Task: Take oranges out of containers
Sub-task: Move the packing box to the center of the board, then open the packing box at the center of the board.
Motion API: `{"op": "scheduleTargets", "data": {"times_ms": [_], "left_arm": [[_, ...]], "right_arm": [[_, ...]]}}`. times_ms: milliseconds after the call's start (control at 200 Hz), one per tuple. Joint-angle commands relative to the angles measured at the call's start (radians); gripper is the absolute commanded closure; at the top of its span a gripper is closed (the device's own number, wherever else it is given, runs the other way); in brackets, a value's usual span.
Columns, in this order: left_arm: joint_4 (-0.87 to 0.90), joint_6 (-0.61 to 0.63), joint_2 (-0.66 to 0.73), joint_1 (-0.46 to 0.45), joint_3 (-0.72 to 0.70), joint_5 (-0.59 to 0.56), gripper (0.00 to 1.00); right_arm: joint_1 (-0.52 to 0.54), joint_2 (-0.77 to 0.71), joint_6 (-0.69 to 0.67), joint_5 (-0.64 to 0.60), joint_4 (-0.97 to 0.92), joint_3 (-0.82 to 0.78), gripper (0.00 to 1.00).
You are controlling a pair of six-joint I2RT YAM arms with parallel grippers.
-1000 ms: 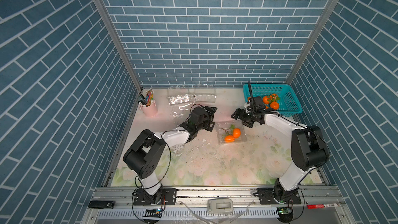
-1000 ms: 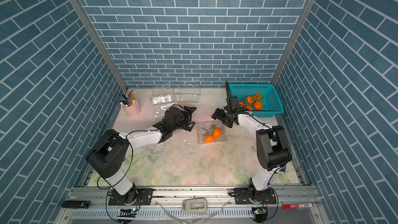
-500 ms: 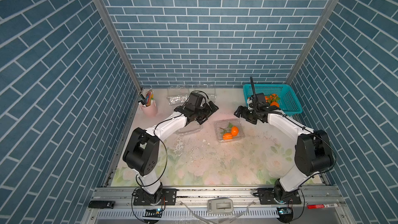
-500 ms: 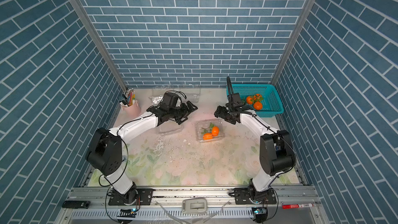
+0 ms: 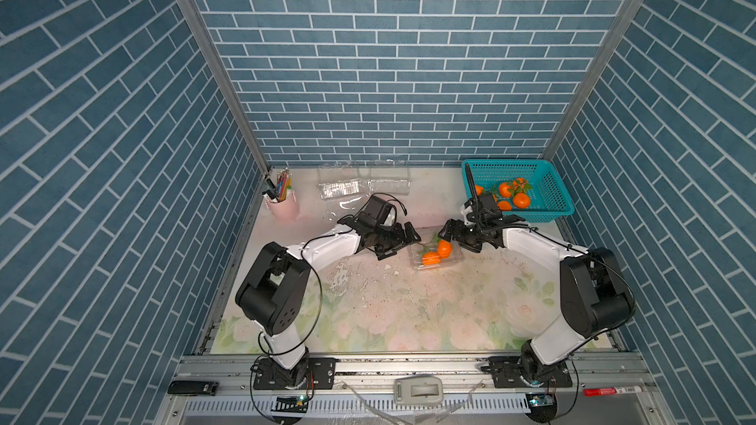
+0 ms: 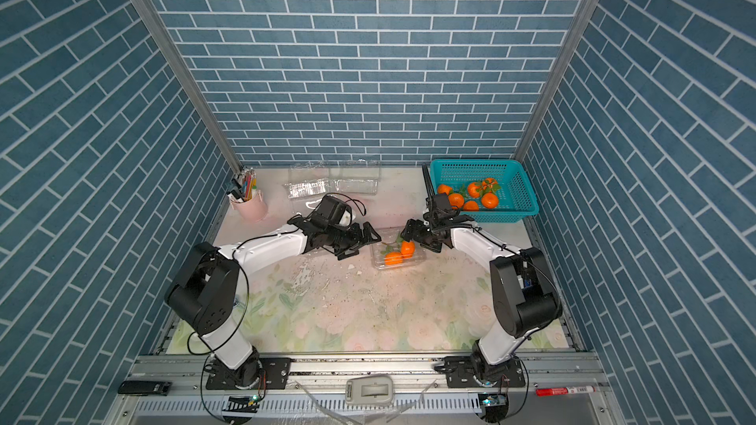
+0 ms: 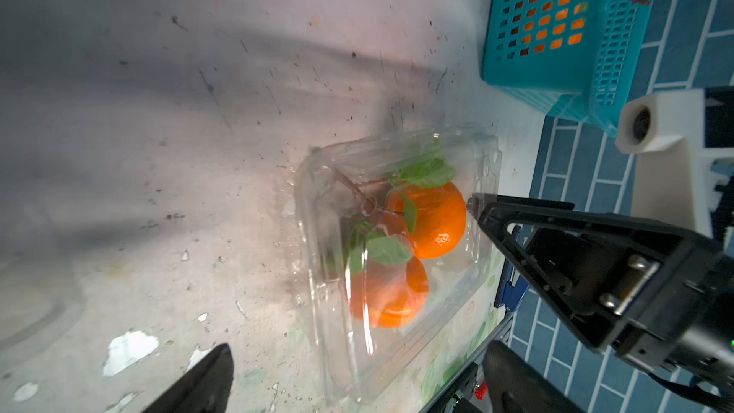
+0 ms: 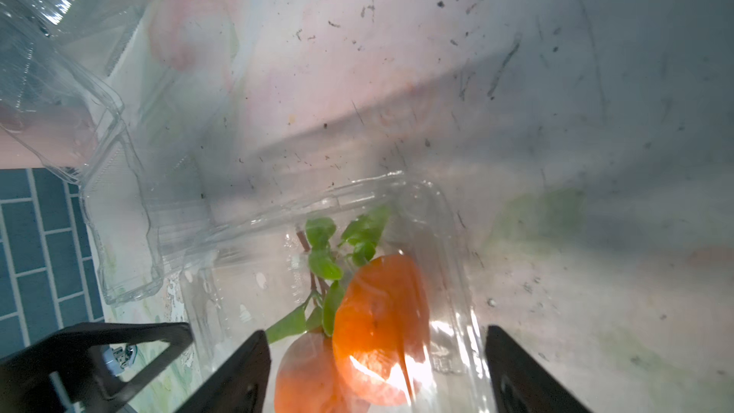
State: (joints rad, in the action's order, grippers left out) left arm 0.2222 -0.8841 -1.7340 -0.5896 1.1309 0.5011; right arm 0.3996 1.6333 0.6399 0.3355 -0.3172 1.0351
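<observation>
Mid-table, the clear plastic clamshell box (image 5: 454, 260) lies long-axis left to right, two bright orange fruits (image 5: 445, 248) still inside. The left gripper (image 5: 403, 244) gapes wide just off its left end; the right gripper (image 5: 450, 238), jaws parted, straddles the right end and is nearer.

The left arm (image 5: 327, 245) bends in toward three o'clock, the left pincer (image 5: 399, 244) spread wide. The right arm (image 5: 532, 241) bends in toward nine o'clock, the right pincer (image 5: 450, 239) likewise parted, held low.
</observation>
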Motion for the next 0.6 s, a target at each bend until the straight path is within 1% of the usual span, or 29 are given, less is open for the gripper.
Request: {"op": "scheduleTargets", "data": {"times_ms": [0, 95, 180, 325, 460, 535, 595], "left_arm": [[-0.062, -0.012, -0.066, -0.009, 0.020, 0.036, 0.01], [-0.050, -0.004, -0.114, -0.006, 0.078, 0.032, 0.01], [-0.010, 0.006, -0.154, -0.003, 0.158, 0.030, 0.01], [0.085, 0.036, -0.225, 0.018, 0.314, 0.004, 0.01], [0.187, 0.083, -0.308, 0.027, 0.455, -0.003, 0.01], [0.204, 0.100, -0.335, 0.027, 0.486, 0.014, 0.01], [0.196, 0.105, -0.337, 0.028, 0.475, 0.020, 0.01]], "right_arm": [[0.022, 0.026, 0.072, 0.051, 0.086, -0.014, 0.16], [0.030, 0.047, 0.115, 0.064, 0.130, -0.005, 0.17], [0.030, 0.061, 0.143, 0.076, 0.154, 0.015, 0.17], [0.022, 0.083, 0.127, 0.085, 0.127, 0.075, 0.17], [-0.016, 0.068, 0.115, 0.083, 0.113, 0.070, 0.17], [-0.047, 0.053, 0.102, 0.094, 0.108, 0.052, 0.17], [-0.070, 0.040, 0.084, 0.104, 0.098, 0.040, 0.17]]}}
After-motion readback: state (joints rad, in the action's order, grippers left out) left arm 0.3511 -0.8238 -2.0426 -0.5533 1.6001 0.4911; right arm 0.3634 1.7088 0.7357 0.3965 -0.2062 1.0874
